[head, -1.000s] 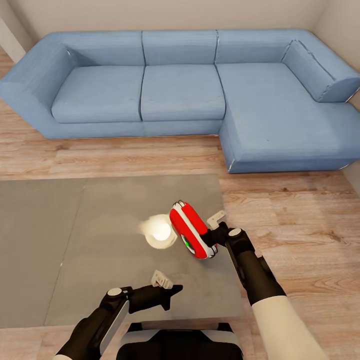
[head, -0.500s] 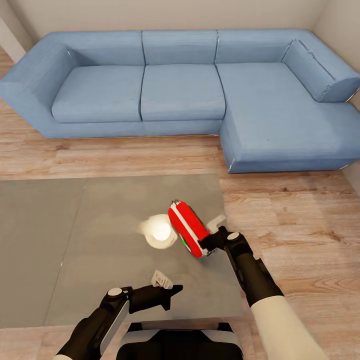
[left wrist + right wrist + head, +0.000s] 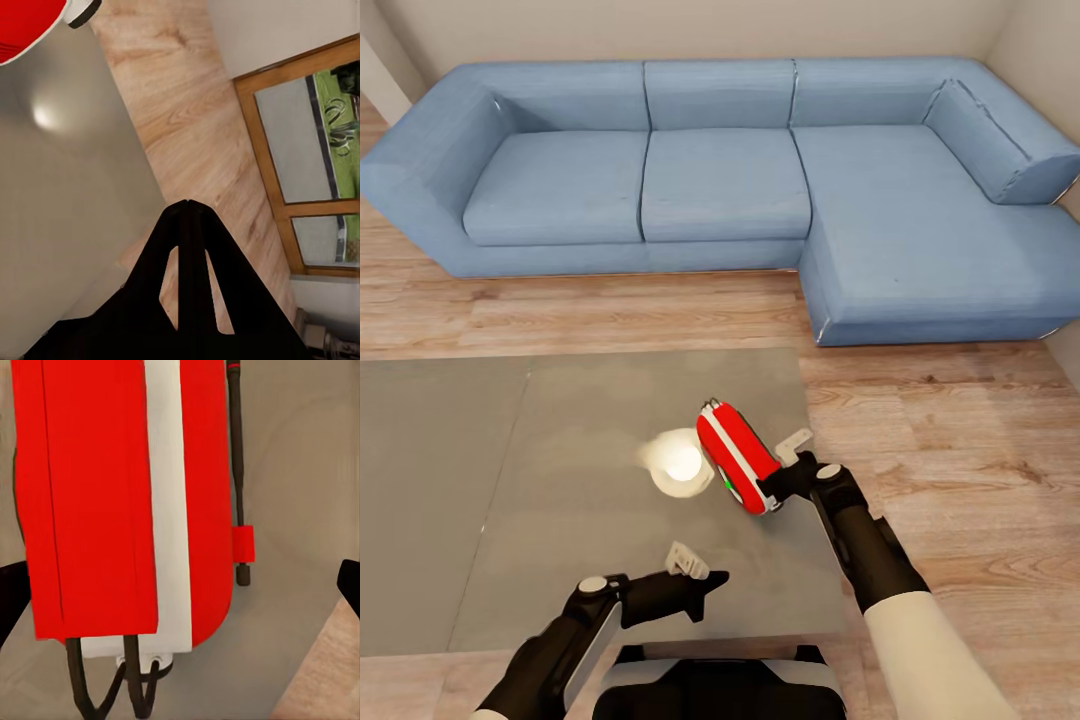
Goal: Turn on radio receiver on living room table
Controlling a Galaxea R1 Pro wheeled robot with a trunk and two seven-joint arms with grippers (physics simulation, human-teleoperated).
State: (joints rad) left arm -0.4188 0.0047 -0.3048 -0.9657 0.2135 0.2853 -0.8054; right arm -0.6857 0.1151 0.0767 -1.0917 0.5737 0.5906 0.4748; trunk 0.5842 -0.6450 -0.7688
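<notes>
The red radio receiver [image 3: 736, 456] with its white trim band stands upright on the glossy grey table [image 3: 560, 520], near the right edge. Only a sliver of its face with a green spot shows. My right gripper [image 3: 770, 487] is at the radio's near lower end, open. In the right wrist view the radio [image 3: 112, 502] lies between the spread fingertips [image 3: 349, 585], its thin antenna along one side. My left gripper [image 3: 710, 581] hovers over the table's near edge, shut on nothing, its tips meeting [image 3: 187, 207]. A red corner of the radio [image 3: 22, 30] shows beyond it.
A large blue L-shaped sofa [image 3: 720, 180] runs along the far wall and down the right side. Light wood floor [image 3: 960, 430] lies between sofa and table. A bright lamp reflection [image 3: 678, 462] sits on the tabletop beside the radio. A wood-framed window [image 3: 315, 150] appears in the left wrist view.
The radio has tipped back upright, so less of its face shows, and it has shifted slightly left with my right gripper. The left arm has barely moved.
</notes>
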